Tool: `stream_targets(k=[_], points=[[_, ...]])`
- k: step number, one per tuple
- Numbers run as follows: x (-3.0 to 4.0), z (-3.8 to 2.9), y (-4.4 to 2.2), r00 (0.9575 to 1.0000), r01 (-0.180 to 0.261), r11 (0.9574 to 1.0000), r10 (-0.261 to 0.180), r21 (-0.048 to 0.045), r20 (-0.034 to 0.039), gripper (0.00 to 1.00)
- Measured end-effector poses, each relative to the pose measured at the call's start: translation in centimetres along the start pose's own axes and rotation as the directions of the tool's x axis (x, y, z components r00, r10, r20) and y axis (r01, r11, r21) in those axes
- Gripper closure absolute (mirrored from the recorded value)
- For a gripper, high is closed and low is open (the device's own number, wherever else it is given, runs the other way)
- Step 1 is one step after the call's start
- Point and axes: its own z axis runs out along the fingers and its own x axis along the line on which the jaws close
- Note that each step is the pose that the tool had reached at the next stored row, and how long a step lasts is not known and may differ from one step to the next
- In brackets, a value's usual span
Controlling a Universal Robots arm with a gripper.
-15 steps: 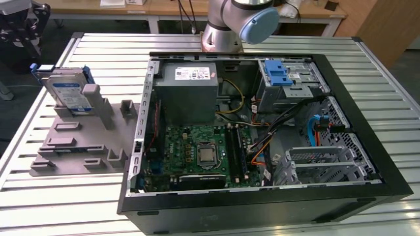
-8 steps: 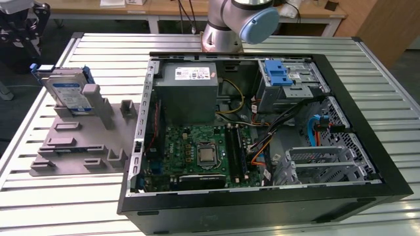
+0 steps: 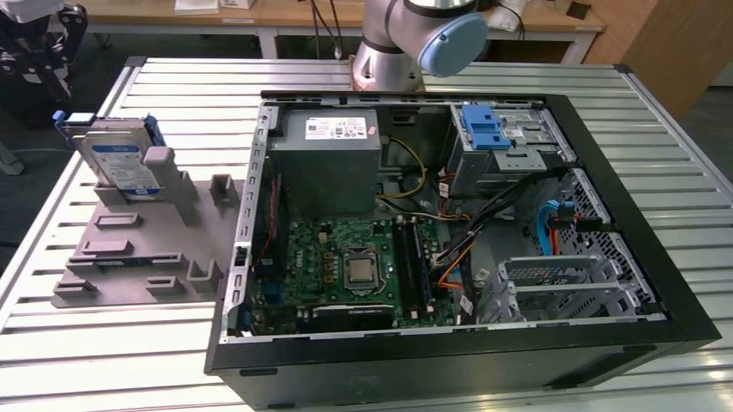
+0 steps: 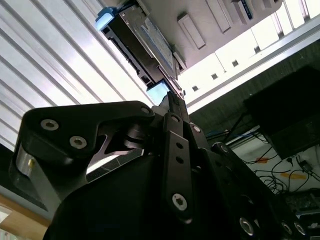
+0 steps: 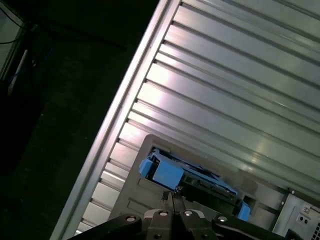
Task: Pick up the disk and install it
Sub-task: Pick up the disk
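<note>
We see the disk (image 3: 120, 163) standing on edge in a slot of a grey fixture plate (image 3: 126, 257). The plate lies flat on the ribbed metal bench (image 3: 115, 343), just beside the open computer case (image 3: 458, 369), on the exterior view's left of it. The disk is outside the case, about level with the grey power supply (image 3: 326, 150) in the case's far corner. Its white-and-blue label faces us in the exterior view, and its blue carrier frame shows along its edges.

The arm (image 3: 413, 39) rises from the bench just behind the case, on the side away from the exterior camera.

In the first wrist view the pincer (image 5: 169, 199) has its 2 fingers pressed together, with nothing between them. The tips point at the disk (image 5: 187, 175) and its blue frame corner. The second wrist view shows the pincer (image 4: 172, 100) from the side, with the tip close under the disk (image 4: 145, 42). We cannot tell whether tip and disk touch.

Inside the case lie a green motherboard (image 3: 343, 257), a drive bay with a blue latch tab (image 3: 493, 129) and a metal wire cage (image 3: 561, 283).
</note>
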Motion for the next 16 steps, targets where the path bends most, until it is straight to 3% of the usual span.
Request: stream_targets(k=[8, 16], points=[[0.0, 0.0, 0.0, 0.9984, 0.057, 0.9984, -0.057, 0.0007, -0.0024, 0.89], [0.0, 0.0, 0.0, 0.9933, 0.116, 0.9933, -0.116, 0.0012, -0.0049, 0.89]])
